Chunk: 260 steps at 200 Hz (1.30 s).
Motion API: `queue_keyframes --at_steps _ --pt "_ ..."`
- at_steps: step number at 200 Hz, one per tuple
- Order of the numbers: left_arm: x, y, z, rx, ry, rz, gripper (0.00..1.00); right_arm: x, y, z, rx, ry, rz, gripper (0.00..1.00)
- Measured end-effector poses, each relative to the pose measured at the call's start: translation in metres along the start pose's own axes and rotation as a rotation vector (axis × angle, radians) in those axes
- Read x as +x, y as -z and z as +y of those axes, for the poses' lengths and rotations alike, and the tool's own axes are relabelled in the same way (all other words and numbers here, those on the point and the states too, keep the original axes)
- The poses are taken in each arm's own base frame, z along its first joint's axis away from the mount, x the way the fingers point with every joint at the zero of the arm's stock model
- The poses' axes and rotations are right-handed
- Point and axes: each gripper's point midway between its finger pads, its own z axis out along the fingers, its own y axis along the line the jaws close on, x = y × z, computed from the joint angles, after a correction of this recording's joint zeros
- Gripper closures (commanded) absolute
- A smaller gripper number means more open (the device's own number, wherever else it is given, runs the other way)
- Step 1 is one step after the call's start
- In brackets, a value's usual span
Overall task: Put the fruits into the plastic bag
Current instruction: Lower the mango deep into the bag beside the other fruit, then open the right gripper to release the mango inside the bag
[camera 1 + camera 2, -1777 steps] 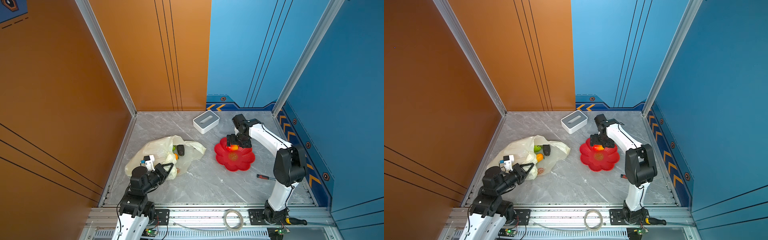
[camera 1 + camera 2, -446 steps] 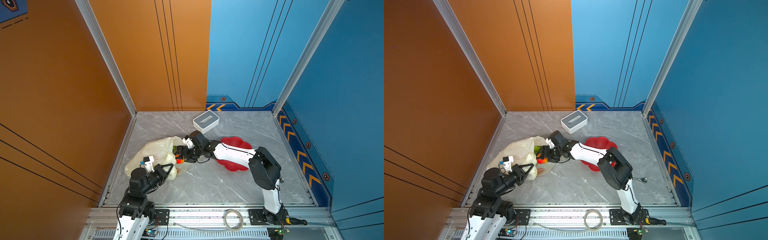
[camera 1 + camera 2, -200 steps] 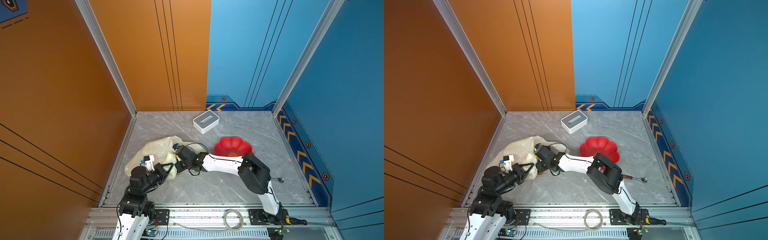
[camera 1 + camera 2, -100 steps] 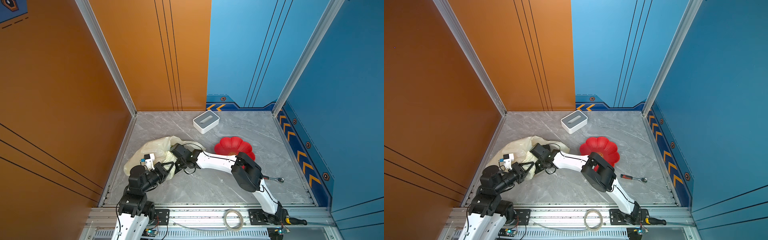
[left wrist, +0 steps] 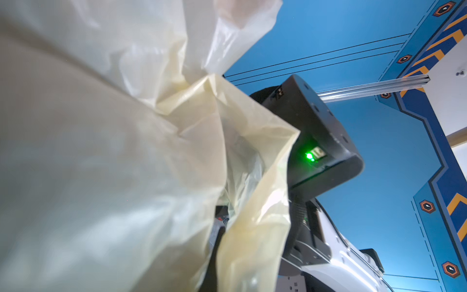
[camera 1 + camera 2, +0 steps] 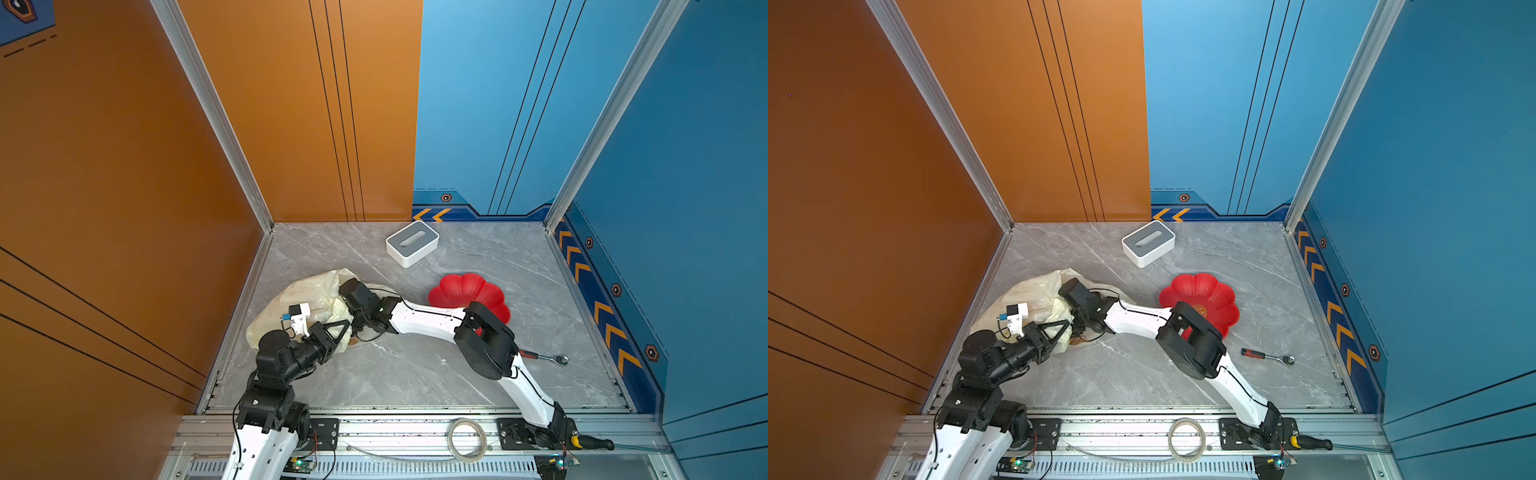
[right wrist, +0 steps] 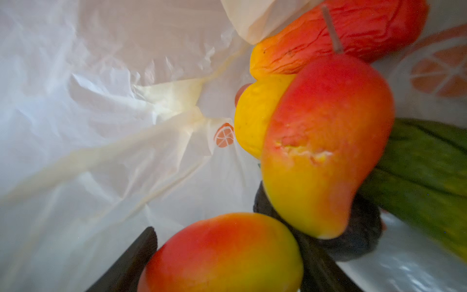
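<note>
Thin crinkly cream-yellow plastic bag with orange-slice prints: crumpled on grey marble tabletop, left side. Left gripper: jaws together, pinching bag edge. Right gripper: inside bag, jaws clamped on glossy red-yellow mango. Alongside in bag: second red-yellow mango, wrinkled red-orange fruit, yellow fruit, dark avocado, green fruit. Red flower-shaped dish: right of bag, apart.

orange wall left | blue wall right | grey marble floor
</note>
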Motion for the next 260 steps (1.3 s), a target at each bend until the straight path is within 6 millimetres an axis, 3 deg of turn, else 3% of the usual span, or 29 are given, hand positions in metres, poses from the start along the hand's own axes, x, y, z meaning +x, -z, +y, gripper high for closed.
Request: queue_keyframes --at_steps 54,109,180,260 --pt "0.001 -0.001 -0.005 0.019 -0.013 0.009 1.0 -0.015 -0.021 0.006 -0.135 -0.221 -0.037 0.27" --pt "0.004 -0.006 -0.011 0.039 -0.027 0.031 1.0 -0.03 -0.021 0.023 -0.238 -0.399 -0.077 0.27" --pt "0.004 -0.007 -0.022 0.077 -0.053 0.029 1.0 -0.027 -0.037 0.0 -0.145 -0.496 -0.081 0.26" --pt "0.003 -0.006 -0.032 0.101 -0.069 0.026 1.0 -0.026 -0.042 -0.001 -0.055 -0.506 -0.063 0.19"
